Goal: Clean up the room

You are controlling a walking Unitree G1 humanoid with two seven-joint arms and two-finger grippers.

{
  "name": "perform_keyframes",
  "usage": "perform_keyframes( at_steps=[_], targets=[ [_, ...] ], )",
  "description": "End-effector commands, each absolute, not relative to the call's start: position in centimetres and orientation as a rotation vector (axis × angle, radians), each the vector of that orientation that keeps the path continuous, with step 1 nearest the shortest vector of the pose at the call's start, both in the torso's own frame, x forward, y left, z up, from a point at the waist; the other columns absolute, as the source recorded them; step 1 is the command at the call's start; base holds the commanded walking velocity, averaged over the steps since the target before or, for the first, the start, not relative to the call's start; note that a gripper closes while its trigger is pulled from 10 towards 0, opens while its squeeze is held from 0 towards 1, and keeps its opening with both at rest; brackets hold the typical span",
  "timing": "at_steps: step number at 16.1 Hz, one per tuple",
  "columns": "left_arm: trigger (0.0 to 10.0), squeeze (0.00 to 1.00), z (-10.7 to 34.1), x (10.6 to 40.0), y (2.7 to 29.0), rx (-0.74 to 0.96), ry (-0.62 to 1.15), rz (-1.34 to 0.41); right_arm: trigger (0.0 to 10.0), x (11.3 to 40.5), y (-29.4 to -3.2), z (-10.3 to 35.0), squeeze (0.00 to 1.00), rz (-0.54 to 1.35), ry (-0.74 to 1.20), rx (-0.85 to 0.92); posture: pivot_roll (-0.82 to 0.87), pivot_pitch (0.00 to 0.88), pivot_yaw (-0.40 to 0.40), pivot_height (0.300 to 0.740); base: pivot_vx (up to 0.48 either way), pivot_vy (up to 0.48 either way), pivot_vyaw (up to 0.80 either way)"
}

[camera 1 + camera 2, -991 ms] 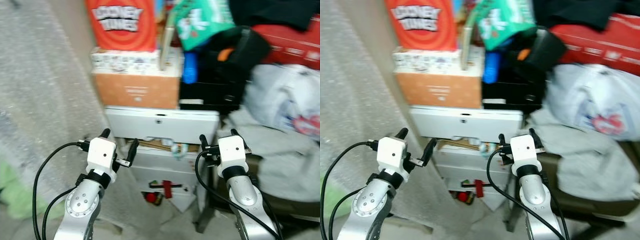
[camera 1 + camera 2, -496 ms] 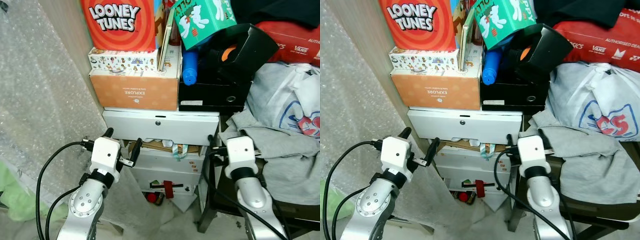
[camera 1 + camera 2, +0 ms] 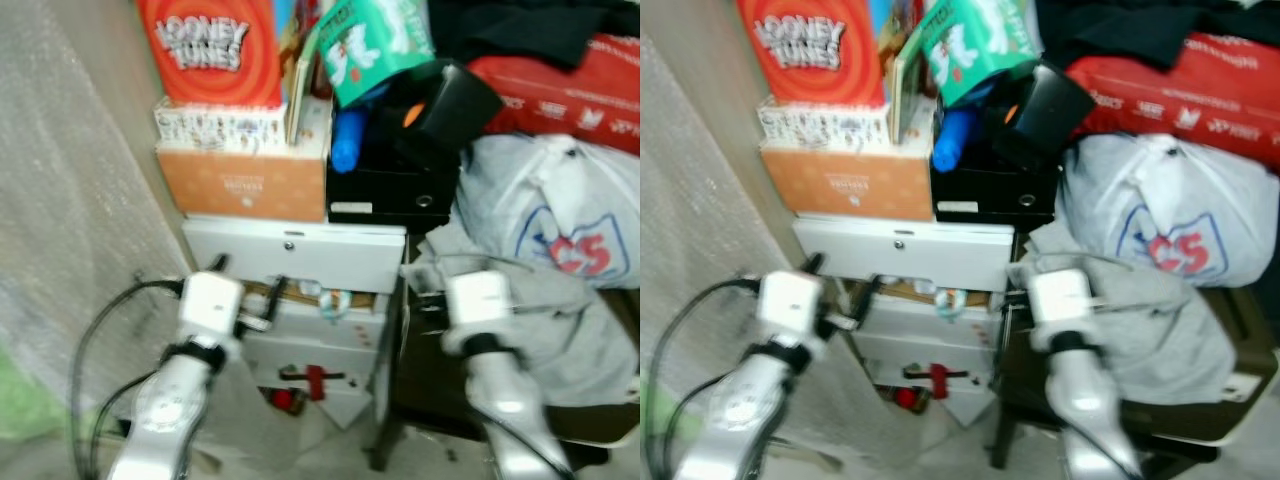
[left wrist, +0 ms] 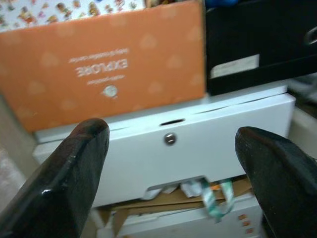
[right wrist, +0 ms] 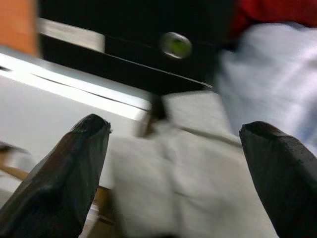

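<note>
My left gripper (image 3: 248, 279) is held open in front of the white drawer unit (image 3: 300, 255), at the height of its gaping lower drawer. In the left wrist view the open fingers (image 4: 74, 168) frame the drawer knob (image 4: 170, 139) and the orange box (image 4: 106, 74) above it. My right gripper (image 5: 173, 163) is open and holds nothing. It hangs just in front of a grey cloth (image 3: 560, 330) draped over a dark chair (image 3: 420, 380). A white plastic bag (image 3: 545, 215) lies on that cloth.
On the drawer unit stand a Looney Tunes box (image 3: 208, 50), a green box (image 3: 375, 45), a blue bottle (image 3: 347, 140) and a black box (image 3: 395, 175). A red bag (image 3: 570, 85) lies at the back right. Bubble wrap (image 3: 70, 200) covers the left. Red items (image 3: 312, 380) lie low.
The camera has swung a little to the right and the picture is blurred again. Both arms keep their raised pose with the fingers still apart.
</note>
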State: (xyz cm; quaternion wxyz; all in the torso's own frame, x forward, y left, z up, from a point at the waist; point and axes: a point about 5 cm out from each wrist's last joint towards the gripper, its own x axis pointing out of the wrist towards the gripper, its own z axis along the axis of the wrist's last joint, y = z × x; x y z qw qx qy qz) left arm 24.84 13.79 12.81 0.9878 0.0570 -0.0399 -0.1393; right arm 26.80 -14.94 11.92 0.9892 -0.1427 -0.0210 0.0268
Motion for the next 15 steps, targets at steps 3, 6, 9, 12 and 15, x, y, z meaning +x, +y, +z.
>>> perform_keyframes(
  at_steps=[3,6,9,12,15],
  targets=[
    [10.0,0.0,13.0,24.9,13.6,0.12,-0.09,-0.279,10.0,26.7,-15.7,11.8,0.0,0.033,-0.031,-0.281,-0.08,0.023,0.02,0.74,0.0,0.0,0.0],
    [10.0,0.0,13.0,24.9,13.6,0.117,-0.091,-0.283,10.0,26.8,-15.7,11.8,0.0,0.033,-0.033,-0.309,-0.08,0.023,0.022,0.74,0.0,0.0,0.18],
    [10.0,0.0,13.1,24.9,13.5,0.114,-0.094,-0.291,10.0,26.8,-15.5,11.9,0.0,0.039,-0.037,-0.307,-0.08,0.027,0.019,0.74,0.0,0.0,0.8],
    [10.0,0.0,13.1,24.6,13.6,0.127,-0.097,-0.284,10.0,26.6,-15.7,12.0,0.0,0.035,-0.039,-0.304,-0.07,0.032,0.018,0.74,0.0,0.0,0.8],
    [10.0,0.0,13.2,23.0,14.5,0.152,-0.098,-0.226,10.0,24.8,-16.8,12.4,0.0,0.019,-0.032,-0.319,-0.08,0.039,0.015,0.74,0.0,0.0,0.8]
  ],
)
